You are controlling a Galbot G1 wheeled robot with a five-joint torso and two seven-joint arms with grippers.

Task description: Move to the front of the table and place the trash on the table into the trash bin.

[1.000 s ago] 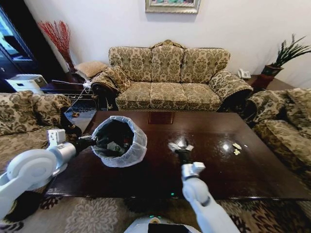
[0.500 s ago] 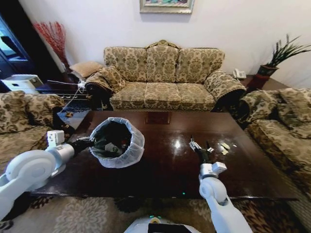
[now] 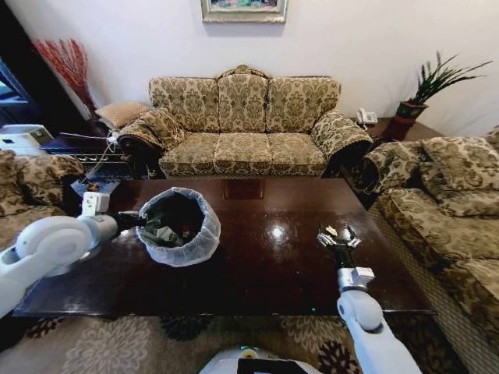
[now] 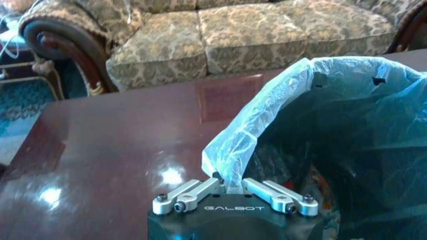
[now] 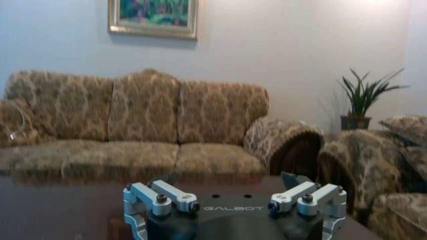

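Observation:
The trash bin (image 3: 181,227), dark and lined with a whitish bag, stands on the left part of the dark glossy table (image 3: 257,269). Some trash (image 3: 162,233) lies inside it. My left gripper (image 3: 139,222) is shut on the bin's rim; the left wrist view shows its fingers (image 4: 200,187) pinching the bag's edge (image 4: 230,150). My right gripper (image 3: 339,237) is open, low over the table's right part. A small yellowish scrap (image 3: 331,231) shows between its fingers. In the right wrist view its fingers (image 5: 141,199) are spread wide.
A patterned sofa (image 3: 242,128) runs along the far side of the table, with armchairs at the left (image 3: 27,183) and right (image 3: 448,202). A potted plant (image 3: 417,89) stands at the back right. A patterned rug (image 3: 140,343) lies below the table's near edge.
The whole picture has slid left, so the camera has moved. My right gripper has travelled right across the table to the yellowish scraps. The left gripper still holds the bin's rim.

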